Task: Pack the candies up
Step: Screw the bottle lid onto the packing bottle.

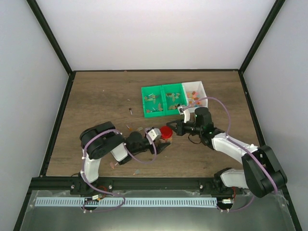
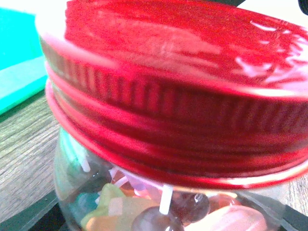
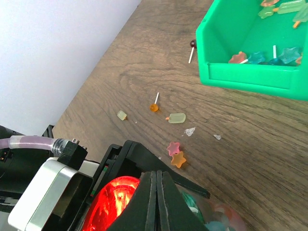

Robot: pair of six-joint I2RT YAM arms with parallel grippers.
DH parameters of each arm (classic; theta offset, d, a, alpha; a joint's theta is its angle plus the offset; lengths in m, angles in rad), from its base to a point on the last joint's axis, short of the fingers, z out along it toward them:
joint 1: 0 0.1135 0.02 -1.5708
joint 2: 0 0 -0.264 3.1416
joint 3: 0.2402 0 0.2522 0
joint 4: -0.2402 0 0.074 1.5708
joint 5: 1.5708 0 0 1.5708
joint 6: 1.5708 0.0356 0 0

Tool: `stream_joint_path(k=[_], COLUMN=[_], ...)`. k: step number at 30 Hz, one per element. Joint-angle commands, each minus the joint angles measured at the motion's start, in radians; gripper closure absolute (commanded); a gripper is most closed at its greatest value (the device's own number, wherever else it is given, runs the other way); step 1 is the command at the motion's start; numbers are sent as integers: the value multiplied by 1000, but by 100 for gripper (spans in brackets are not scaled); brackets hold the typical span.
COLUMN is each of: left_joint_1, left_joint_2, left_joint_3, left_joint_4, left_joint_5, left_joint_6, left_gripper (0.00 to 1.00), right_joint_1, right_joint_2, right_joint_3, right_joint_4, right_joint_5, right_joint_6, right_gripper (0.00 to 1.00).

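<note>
Two claws work at one jar (image 2: 82, 173) on the desk (image 1: 96, 106). The left claw (image 1: 164, 141) stands wide around the jar's clear glass body and holds it upright, with a finger on either side. The right claw (image 3: 157, 180) is closed tight. Its black fingers are pressed together with nothing between them, just beside the lid (image 2: 183, 96). The lid is round red metal, glossy, with a ribbed rim, and sits on the jar mouth.

The candies (image 2: 144, 211) lie in four places:
- inside the jar, within the left claw;
- loose on the desk just beyond the right claw, among them two star shapes and some on white sticks;
- in the green plastic bin (image 3: 240, 79), farther ahead of the right claw;
- in the white bin (image 1: 203, 87) beside it.

They are small, translucent and mixed in colour.

The desk is brown wood-grain board. White walls (image 1: 154, 33) and black frame posts (image 1: 53, 43) enclose it.
</note>
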Motion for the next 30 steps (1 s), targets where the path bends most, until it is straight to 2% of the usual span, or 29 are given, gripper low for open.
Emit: stream_joint_path(k=[1, 30], left_joint_1=[40, 60], left_joint_2=[86, 118], left_joint_3=[17, 34], left_joint_4=[-397, -405], left_joint_5=[-64, -77], left_joint_6=[-103, -121], left_gripper=[37, 37], right_joint_1=[39, 61], right_joint_2=[-14, -184], right_joint_3=[-90, -221], right_joint_4=[-192, -200], right_joint_5=[-135, -137], right_joint_6=[27, 100], right_gripper=[99, 99])
